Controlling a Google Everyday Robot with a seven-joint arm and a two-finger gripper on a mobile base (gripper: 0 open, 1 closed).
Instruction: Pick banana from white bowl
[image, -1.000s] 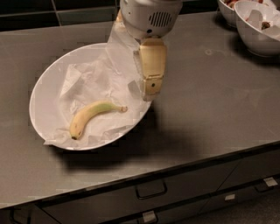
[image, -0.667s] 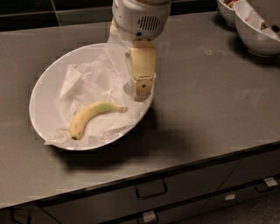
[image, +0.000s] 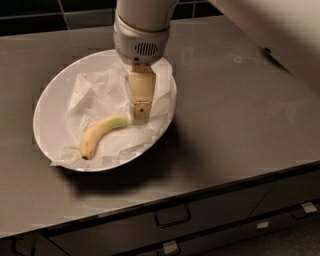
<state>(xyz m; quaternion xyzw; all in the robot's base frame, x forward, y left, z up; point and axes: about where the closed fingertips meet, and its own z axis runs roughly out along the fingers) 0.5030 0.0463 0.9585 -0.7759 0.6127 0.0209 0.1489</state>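
Observation:
The banana (image: 101, 133) is small, curved and yellow with a greenish stem end pointing right. It lies on crumpled white paper in the large, shallow white bowl (image: 47, 107) on the dark grey counter. My gripper (image: 140, 118) hangs down from the arm over the bowl's right half. Its tip is right at the banana's stem end. The rest of the banana lies free to the lower left of the gripper.
The bowl sits on the left part of the counter (image: 240, 115). The counter's front edge runs along the bottom, with drawers and handles (image: 172, 217) below. A dark tiled wall (image: 50, 12) stands behind. Part of the arm (image: 280, 35) crosses the top right corner.
The gripper has moved left and down into the bowl, from its right rim to the banana's stem end. The bowls at the top right are out of sight behind the arm.

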